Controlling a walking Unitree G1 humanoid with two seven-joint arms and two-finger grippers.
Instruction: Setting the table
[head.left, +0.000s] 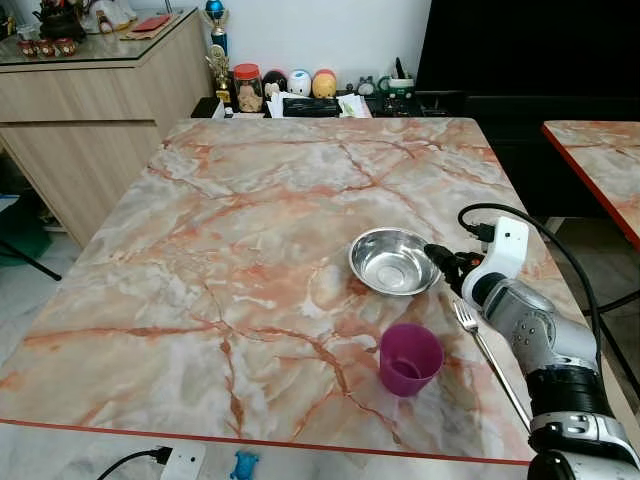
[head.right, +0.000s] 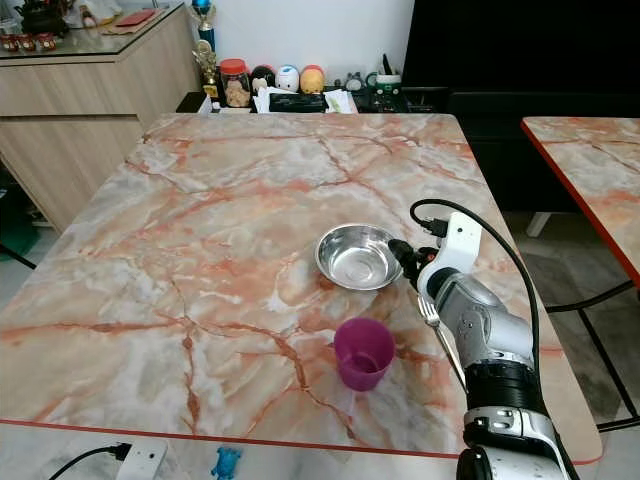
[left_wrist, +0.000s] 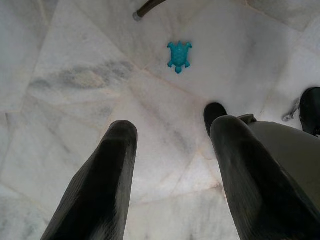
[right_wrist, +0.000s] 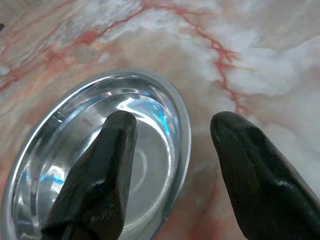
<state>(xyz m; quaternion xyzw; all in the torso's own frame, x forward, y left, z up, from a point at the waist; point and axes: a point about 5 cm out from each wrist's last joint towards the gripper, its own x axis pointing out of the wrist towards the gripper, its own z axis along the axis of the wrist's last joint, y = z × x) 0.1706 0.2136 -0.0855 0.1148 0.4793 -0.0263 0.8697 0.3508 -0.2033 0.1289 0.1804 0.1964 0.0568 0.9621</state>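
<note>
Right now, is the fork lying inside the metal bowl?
No. The fork lies flat on the table, beside the bowl and the purple cup.

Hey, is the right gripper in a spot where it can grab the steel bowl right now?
Probably yes. The right gripper is open at the steel bowl, one finger over the inside and the other outside the rim. Nothing lies between them; the fork and purple cup sit apart, nearer the robot.

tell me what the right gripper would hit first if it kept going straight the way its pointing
Most likely the near-right rim of the steel bowl. The right gripper is open with one finger over the bowl's inside and the other over the marble table, the rim between them. Depth is hard to judge, so the fingertips might touch the tabletop first.
</note>
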